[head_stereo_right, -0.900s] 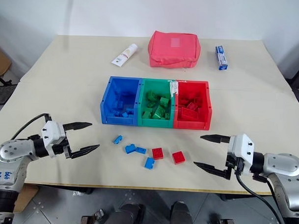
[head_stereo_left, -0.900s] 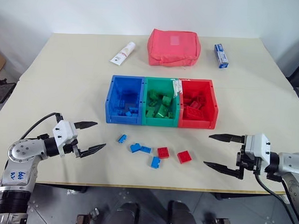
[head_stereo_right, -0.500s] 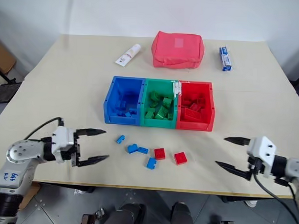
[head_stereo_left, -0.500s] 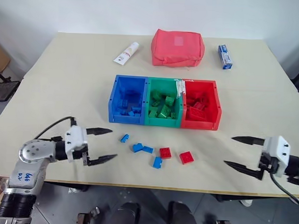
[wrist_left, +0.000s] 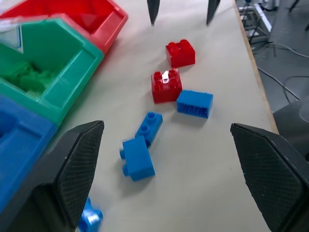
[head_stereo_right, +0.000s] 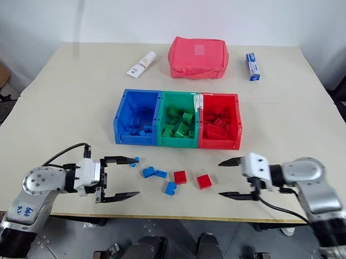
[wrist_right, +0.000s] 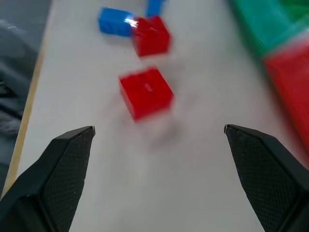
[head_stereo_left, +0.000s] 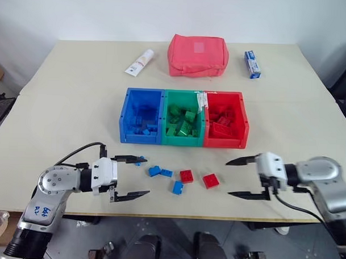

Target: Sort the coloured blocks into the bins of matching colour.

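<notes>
Both arms have closed in on the loose blocks lying on the table [head_stereo_left: 60, 103] in front of the bins [head_stereo_left: 183, 118]. The left gripper [head_stereo_left: 130, 176], which stood well off to the side of the blocks, now sits just beside them, its upper finger nearly at the outermost blue block [head_stereo_left: 140, 160], jaws spread wide as before. The right gripper [head_stereo_left: 235, 177] first swung outward, away from the blocks, and has now come back inward to stand nearer the red block [head_stereo_left: 211, 180] than at the start. Its fingers point across at that block, with the jaws wide apart. The blocks themselves lie as they did.
</notes>
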Action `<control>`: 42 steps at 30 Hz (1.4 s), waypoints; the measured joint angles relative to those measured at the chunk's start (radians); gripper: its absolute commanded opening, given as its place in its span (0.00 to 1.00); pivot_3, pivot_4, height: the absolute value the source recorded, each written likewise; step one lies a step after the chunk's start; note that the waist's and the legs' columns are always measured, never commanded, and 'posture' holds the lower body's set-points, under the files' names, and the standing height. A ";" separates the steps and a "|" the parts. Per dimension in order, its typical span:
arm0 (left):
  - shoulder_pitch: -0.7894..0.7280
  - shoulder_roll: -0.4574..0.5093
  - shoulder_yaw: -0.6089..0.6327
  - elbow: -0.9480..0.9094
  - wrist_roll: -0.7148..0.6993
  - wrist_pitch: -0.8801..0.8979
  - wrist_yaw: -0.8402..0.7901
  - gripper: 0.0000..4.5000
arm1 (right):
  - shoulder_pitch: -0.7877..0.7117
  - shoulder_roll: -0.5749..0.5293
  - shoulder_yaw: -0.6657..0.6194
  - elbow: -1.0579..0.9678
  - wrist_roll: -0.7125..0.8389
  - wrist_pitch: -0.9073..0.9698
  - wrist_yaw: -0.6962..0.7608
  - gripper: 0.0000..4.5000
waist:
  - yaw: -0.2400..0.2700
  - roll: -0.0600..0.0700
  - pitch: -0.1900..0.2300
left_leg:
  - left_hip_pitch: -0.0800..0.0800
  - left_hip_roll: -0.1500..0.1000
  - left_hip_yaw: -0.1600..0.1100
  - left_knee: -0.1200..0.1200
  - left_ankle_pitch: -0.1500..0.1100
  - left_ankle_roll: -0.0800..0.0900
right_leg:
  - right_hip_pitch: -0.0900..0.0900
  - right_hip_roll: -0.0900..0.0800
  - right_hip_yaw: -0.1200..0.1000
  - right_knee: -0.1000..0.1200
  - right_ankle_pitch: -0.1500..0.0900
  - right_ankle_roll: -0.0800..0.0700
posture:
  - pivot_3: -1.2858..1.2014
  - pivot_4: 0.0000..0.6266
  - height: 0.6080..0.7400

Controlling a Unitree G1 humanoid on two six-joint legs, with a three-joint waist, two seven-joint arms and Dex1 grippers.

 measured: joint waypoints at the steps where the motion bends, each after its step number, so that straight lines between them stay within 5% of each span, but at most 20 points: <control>1: 0.005 0.000 0.000 0.000 0.001 0.000 0.002 0.99 | -0.018 0.015 0.025 0.022 -0.019 -0.009 0.004 1.00 | 0.004 0.000 0.000 | 0.000 0.000 0.000 0.000 0.000 0.000 | 0.000 0.000 0.000 0.000 0.000 0.000 | 0.52 0.24 1.00; 5: 0.008 0.000 0.002 -0.001 0.003 0.000 0.023 1.00 | -0.066 0.045 0.083 0.086 -0.066 -0.030 0.018 0.91 | 0.014 0.000 0.000 | 0.000 0.000 0.000 0.000 0.000 0.000 | 0.000 0.000 0.000 0.000 0.000 0.000 | 0.52 0.24 1.00; 14: 0.002 -0.031 0.001 -0.002 -0.001 0.003 0.067 1.00 | -0.090 0.092 0.097 0.115 -0.065 -0.043 0.021 0.31 | 0.003 0.000 0.000 | 0.003 0.004 0.001 0.000 -0.001 -0.002 | 0.002 0.005 0.001 0.000 0.001 -0.003 | 0.52 0.24 1.00; 19: -0.015 -0.079 0.030 -0.003 -0.046 0.054 0.128 1.00 | -0.043 0.099 -0.030 0.034 0.044 0.098 -0.092 0.31 | 0.003 0.000 0.000 | 0.003 0.004 0.002 0.000 -0.001 -0.002 | 0.001 0.005 0.003 0.001 0.001 -0.003 | 0.52 0.24 1.00; 26: -0.051 -0.111 0.082 -0.001 -0.091 0.112 0.198 1.00 | -0.258 0.160 -0.187 0.033 0.084 0.302 -0.422 0.31 | -0.003 0.000 0.000 | 0.004 0.008 0.004 -0.001 -0.003 -0.005 | -0.001 0.009 0.005 0.001 0.001 -0.005 | 0.52 0.24 1.00; 35: -0.077 -0.081 0.102 0.052 -0.089 0.094 0.170 1.00 | -0.339 0.192 -0.159 0.144 0.016 0.334 -0.492 0.97 | -0.003 0.000 0.000 | 0.003 0.007 0.004 -0.001 -0.003 -0.004 | -0.001 0.009 0.005 0.001 0.000 -0.005 | 0.52 0.24 1.00; 42: -0.078 -0.005 0.117 0.133 -0.070 -0.016 0.032 1.00 | -0.092 0.061 -0.259 0.003 0.135 0.249 -0.256 0.99 | 0.002 0.000 0.000 | 0.003 0.007 0.004 -0.001 -0.004 -0.002 | 0.000 0.008 0.004 -0.001 0.000 -0.005 | 0.52 0.24 1.00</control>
